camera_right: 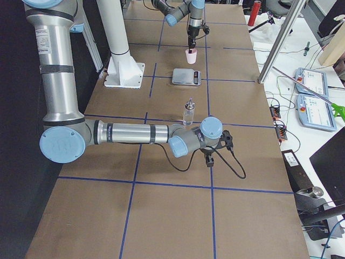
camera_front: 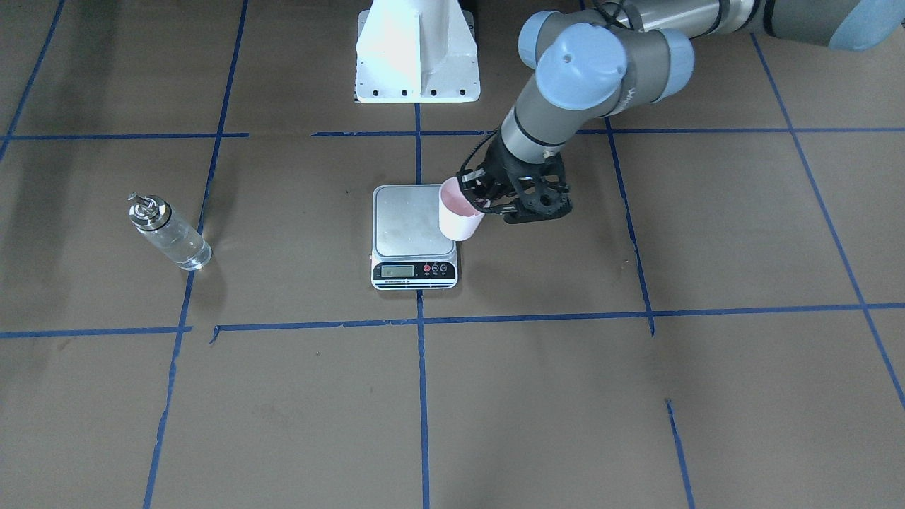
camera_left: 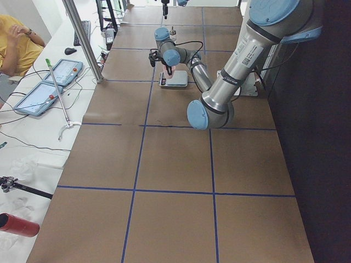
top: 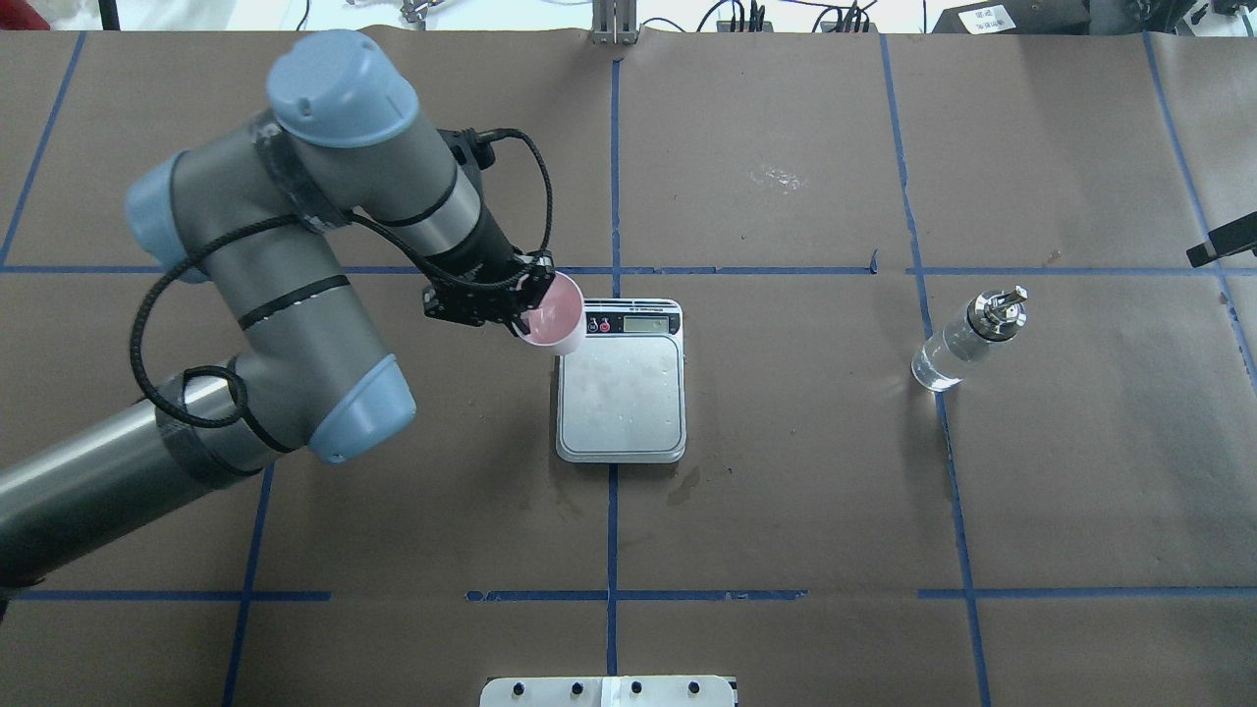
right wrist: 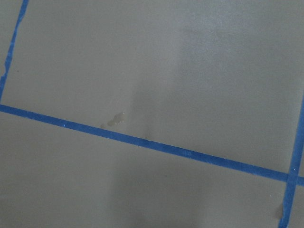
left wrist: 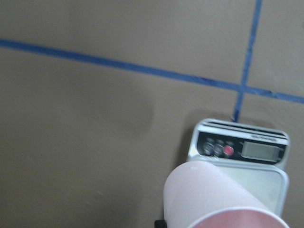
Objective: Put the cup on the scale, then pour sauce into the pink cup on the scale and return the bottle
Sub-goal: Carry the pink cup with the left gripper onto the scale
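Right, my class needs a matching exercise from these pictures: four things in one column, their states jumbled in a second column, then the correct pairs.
Column one
1. cup
2. scale
3. bottle
4. left gripper

Column two
A. stands upright alone, nothing touching it
B. shut on another thing
C. held in the air by the scale's display end
D. lies flat, steel platform bare

Pairs: 1-C, 2-D, 3-A, 4-B
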